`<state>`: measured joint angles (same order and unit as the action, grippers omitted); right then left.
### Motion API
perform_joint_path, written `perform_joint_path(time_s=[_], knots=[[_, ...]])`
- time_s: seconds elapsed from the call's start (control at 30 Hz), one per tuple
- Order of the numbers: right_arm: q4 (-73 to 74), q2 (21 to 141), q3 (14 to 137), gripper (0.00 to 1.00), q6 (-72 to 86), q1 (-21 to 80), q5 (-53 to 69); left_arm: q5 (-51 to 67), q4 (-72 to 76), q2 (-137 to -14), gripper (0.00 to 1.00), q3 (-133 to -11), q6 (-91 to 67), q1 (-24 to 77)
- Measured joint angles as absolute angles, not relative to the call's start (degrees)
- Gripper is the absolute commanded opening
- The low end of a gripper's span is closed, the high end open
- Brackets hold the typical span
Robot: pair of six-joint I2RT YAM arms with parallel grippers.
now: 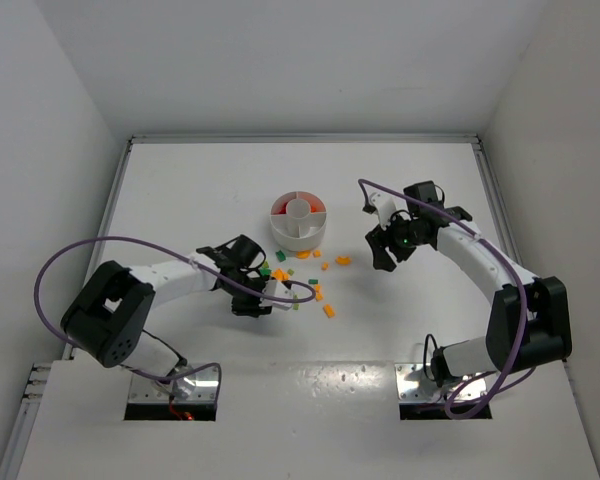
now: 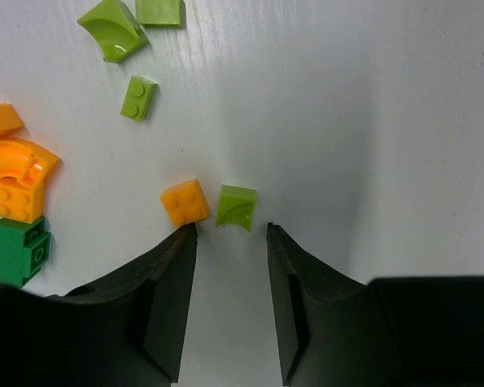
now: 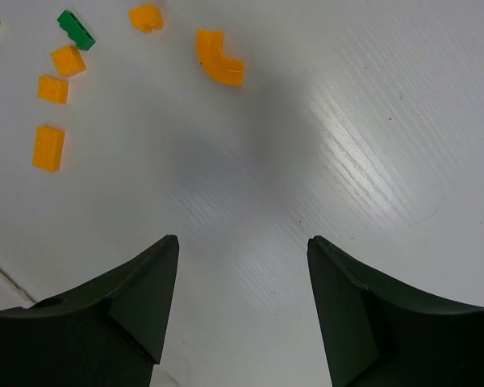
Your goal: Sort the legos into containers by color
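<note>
Orange lego (image 2: 185, 201) and light-green curved lego (image 2: 236, 206) side by side, centre frame.
Left gripper (image 2: 228, 230), parted and empty just below, could pinch both colours or flick one; right gripper (image 3: 242, 242) gapes empty; dish (image 1: 300, 240) well apart.

Table (image 1: 210, 190): white, faint wood grain, beneath left gripper (image 1: 265, 297) and right gripper (image 1: 385, 252).
Walls (image 1: 280, 60): plain white, enclosing three sides.
Light: soft glare (image 3: 351, 153) ahead of right gripper.
</note>
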<state>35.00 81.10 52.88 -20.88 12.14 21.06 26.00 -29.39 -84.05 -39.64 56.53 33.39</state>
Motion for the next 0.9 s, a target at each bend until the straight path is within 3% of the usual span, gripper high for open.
perform_joint_path(time_s=[0.4,0.5,0.67,0.9], knots=[[35.2,81.2,53.0,0.65,-20.9,11.7,21.1,28.5,-29.6,-84.3,0.47,-39.6,56.3,35.7],[35.2,81.4,53.0,0.65,-20.9,11.7,21.1,28.8,-29.5,-84.4,0.42,-39.6,56.2,35.7],[35.2,81.6,53.0,0.65,-20.9,11.7,21.1,29.1,-29.0,-84.8,0.24,-39.7,56.1,35.7],[35.2,81.6,53.0,0.64,-20.9,11.7,21.1,28.6,-29.4,-85.0,0.17,-40.7,54.3,35.7]])
